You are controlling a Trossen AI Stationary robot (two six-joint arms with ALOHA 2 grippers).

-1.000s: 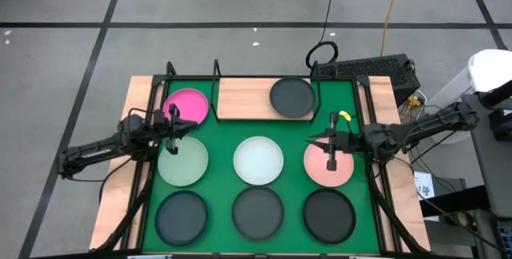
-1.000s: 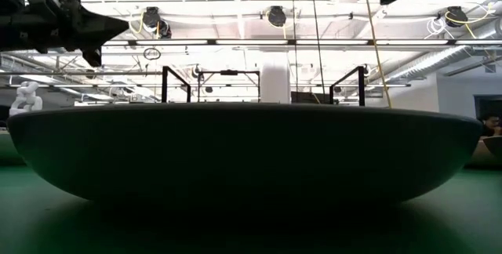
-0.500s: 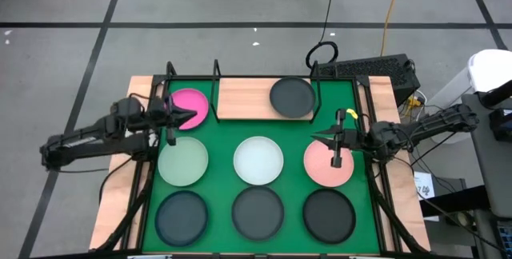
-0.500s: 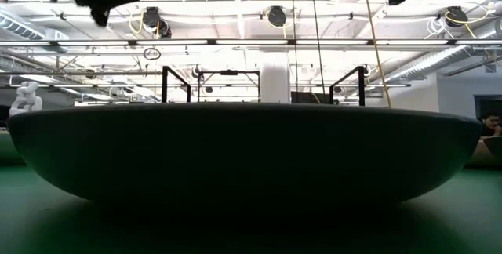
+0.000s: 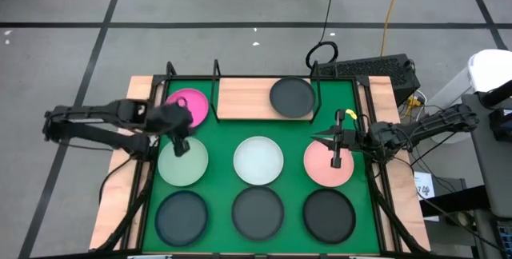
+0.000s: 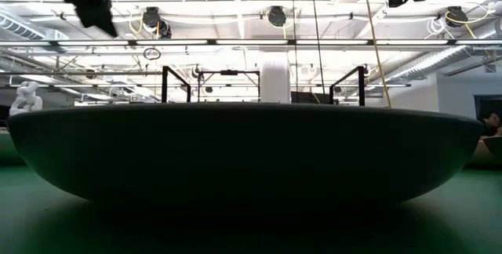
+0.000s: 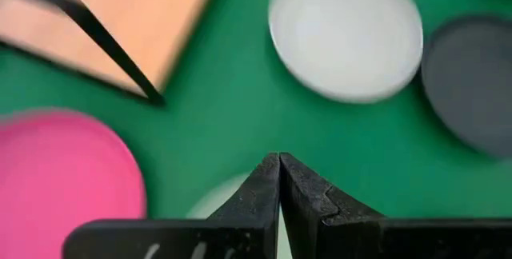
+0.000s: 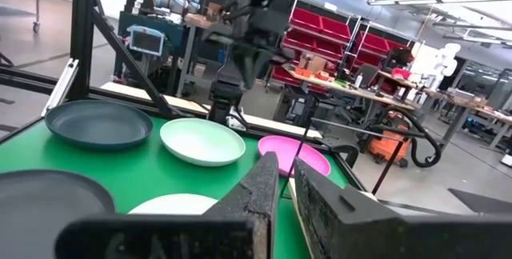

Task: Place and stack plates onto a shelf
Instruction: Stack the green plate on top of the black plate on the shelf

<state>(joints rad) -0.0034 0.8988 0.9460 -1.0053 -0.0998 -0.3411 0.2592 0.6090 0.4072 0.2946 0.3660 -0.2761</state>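
Note:
The shelf (image 5: 244, 99) is a light-wood board at the far edge of the green mat, and a dark plate (image 5: 292, 97) rests on its right half. On the mat lie the hot pink plate (image 5: 190, 104), pale green plate (image 5: 183, 163), white plate (image 5: 258, 161), salmon plate (image 5: 328, 167) and three dark plates in the near row (image 5: 258, 211). My left gripper (image 5: 178, 141) is shut and empty. It points down above the gap between the hot pink (image 7: 56, 179) and pale green plates. My right gripper (image 5: 314, 137) is shut and empty, level above the salmon plate's left edge.
Black metal frame posts (image 5: 216, 71) stand at the shelf's ends and along the mat's sides. In the low view a dark plate (image 6: 243, 152) right in front of the camera hides most of the table. A black mesh object lies beyond the far right corner.
My left gripper has tipped from level to pointing down over the far edge of the pale green plate, and it has stayed shut. No plate has moved.

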